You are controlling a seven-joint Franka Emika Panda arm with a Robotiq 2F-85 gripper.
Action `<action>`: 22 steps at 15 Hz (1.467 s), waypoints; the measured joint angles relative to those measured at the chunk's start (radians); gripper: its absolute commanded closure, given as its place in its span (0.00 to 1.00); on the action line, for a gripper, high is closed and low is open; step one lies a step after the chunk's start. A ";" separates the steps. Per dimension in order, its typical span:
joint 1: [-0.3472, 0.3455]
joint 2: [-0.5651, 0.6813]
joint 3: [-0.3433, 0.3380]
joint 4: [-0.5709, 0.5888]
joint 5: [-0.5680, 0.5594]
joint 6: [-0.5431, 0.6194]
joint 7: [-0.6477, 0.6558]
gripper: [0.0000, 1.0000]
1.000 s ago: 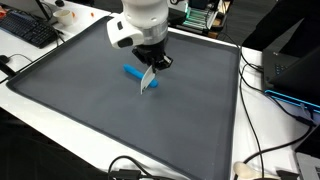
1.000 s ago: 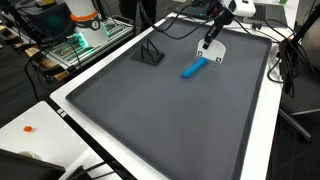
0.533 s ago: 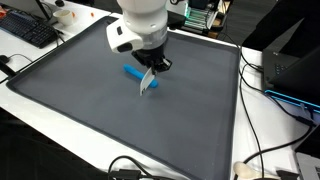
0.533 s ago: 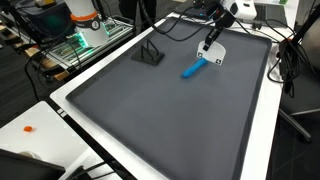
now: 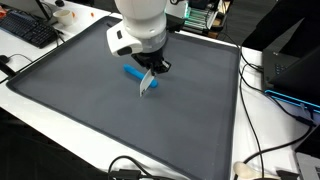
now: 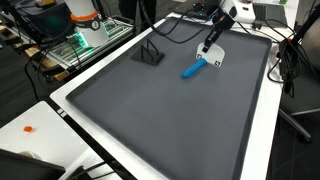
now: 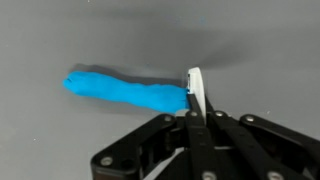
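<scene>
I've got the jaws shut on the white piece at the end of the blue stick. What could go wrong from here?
1. The gripper pinches the white piece by its flat faces, but it may slip or twist out on a lift.
2. The blue stick lies off to one side on the grey mat. It may swing, drag or be left behind; I cannot tell whether the two are joined.
</scene>
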 measured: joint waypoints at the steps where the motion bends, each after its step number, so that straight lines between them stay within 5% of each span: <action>1: 0.000 0.002 -0.001 0.000 0.000 0.000 0.000 0.99; 22: -0.027 0.016 0.008 0.009 0.047 -0.028 -0.109 0.99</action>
